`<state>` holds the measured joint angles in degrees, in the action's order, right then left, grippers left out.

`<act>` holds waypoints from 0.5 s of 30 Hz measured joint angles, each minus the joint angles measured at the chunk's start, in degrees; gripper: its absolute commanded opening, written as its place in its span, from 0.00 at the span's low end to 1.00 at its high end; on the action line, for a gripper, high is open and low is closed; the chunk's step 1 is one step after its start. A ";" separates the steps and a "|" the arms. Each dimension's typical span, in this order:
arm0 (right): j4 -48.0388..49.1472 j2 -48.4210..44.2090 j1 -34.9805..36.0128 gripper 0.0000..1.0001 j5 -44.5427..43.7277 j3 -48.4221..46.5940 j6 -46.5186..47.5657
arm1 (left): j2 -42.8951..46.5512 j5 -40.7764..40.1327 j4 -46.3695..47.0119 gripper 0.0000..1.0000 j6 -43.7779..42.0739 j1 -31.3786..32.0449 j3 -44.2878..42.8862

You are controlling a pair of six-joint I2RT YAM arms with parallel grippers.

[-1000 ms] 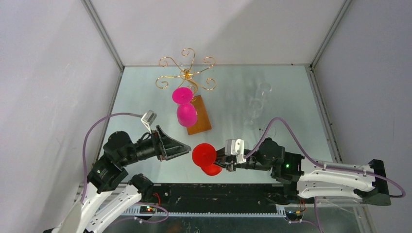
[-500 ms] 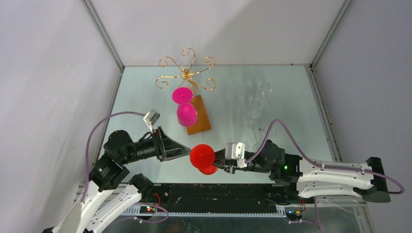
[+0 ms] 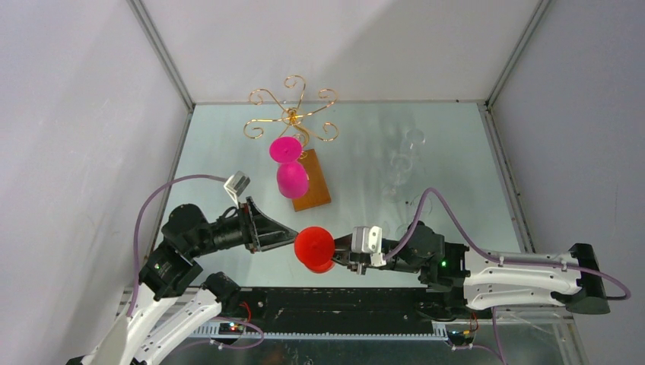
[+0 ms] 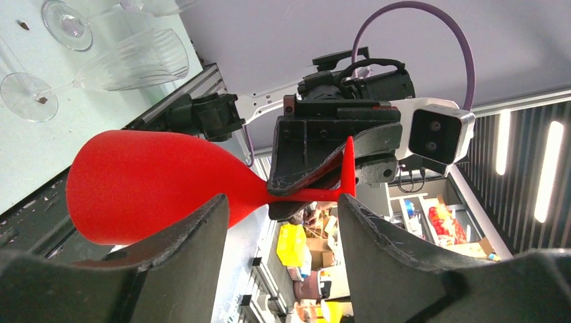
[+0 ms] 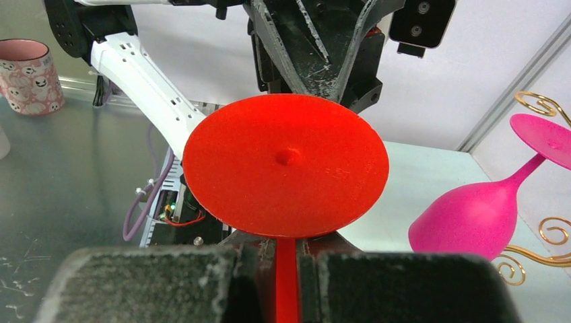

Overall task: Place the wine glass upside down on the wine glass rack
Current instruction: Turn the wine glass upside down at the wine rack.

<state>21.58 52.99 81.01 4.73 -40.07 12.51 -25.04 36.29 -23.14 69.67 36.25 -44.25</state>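
Handover pose on the near side of the gold wire wine glass rack [image 3: 291, 115], whose scrolled arms rise from a central post on a rectangular brown wooden base [image 3: 316, 192]. The right gripper [image 3: 345, 257] is closed tight on the thin stem of the red plastic wine glass [image 3: 313, 245], holding it clear of the pale table [image 3: 220, 152], well in front of the rack. The glass is tilted, its flat round foot uppermost and its bowl below. The left gripper [image 3: 287, 236] points at the glass from the left, jaws spread wide; in the left wrist view the stem and bowl appear between its two dark fingers [image 4: 182, 249], and contact cannot be judged. A pink plastic wine glass [image 3: 291, 179] hangs upside down from the rack, above the base. Several clear glasses [image 3: 401, 162] lie on the table to the right of the rack.
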 measured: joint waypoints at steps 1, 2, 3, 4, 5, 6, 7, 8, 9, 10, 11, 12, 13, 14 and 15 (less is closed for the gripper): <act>0.02 0.00 0.15 0.00 0.02 0.02 0.02 | 0.00 -0.09 -0.02 0.66 0.00 0.00 -0.02; 0.00 0.00 0.26 0.00 0.11 0.02 0.02 | 0.00 -0.09 -0.02 0.67 0.00 0.00 -0.02; 0.00 0.00 0.37 0.00 0.24 0.02 0.07 | 0.00 -0.09 -0.02 0.68 0.00 0.00 -0.02; 0.00 0.00 0.50 0.00 0.39 0.02 0.17 | 0.00 -0.11 -0.02 0.70 0.00 0.00 -0.02; -0.02 0.00 0.59 0.00 0.50 0.02 0.22 | 0.00 -0.11 -0.02 0.71 0.00 0.00 -0.02; -0.04 0.00 0.70 0.00 0.79 0.00 0.24 | -0.02 -0.15 -0.02 0.71 0.00 0.00 -0.02; -0.07 -0.02 0.85 0.00 1.05 0.02 0.33 | -0.02 -0.17 -0.02 0.71 -0.02 0.00 -0.02; -0.17 -0.02 0.98 0.00 1.14 0.00 0.46 | -0.02 -0.26 0.00 0.71 0.00 0.00 -0.02; -0.31 -0.02 1.11 0.00 1.31 0.00 0.61 | -0.02 -0.35 0.00 0.71 0.00 0.00 -0.04; -0.57 -0.02 1.22 0.00 1.29 0.02 0.70 | -0.02 -0.46 0.04 0.71 0.02 0.00 -0.04; -0.85 -0.02 1.46 0.00 1.27 0.00 0.76 | -0.02 -0.50 0.24 0.71 0.07 0.00 -0.07; -1.38 -0.02 1.64 0.00 1.20 0.02 0.90 | 0.00 -0.48 0.52 0.71 0.24 0.00 -0.13; -1.84 -0.02 1.77 0.00 1.03 0.02 1.03 | 0.02 -0.48 0.81 0.71 0.39 0.00 -0.22; -2.25 0.00 1.88 0.00 0.94 0.02 1.07 | 0.02 -0.50 1.14 0.71 0.44 0.00 -0.31; -2.62 0.00 1.97 0.00 0.85 0.02 1.09 | 0.02 -0.48 1.36 0.71 0.46 0.00 -0.46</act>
<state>18.96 52.99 82.98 5.58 -40.05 13.61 -25.02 35.81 -21.78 70.13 36.25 -44.71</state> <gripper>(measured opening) 0.062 0.712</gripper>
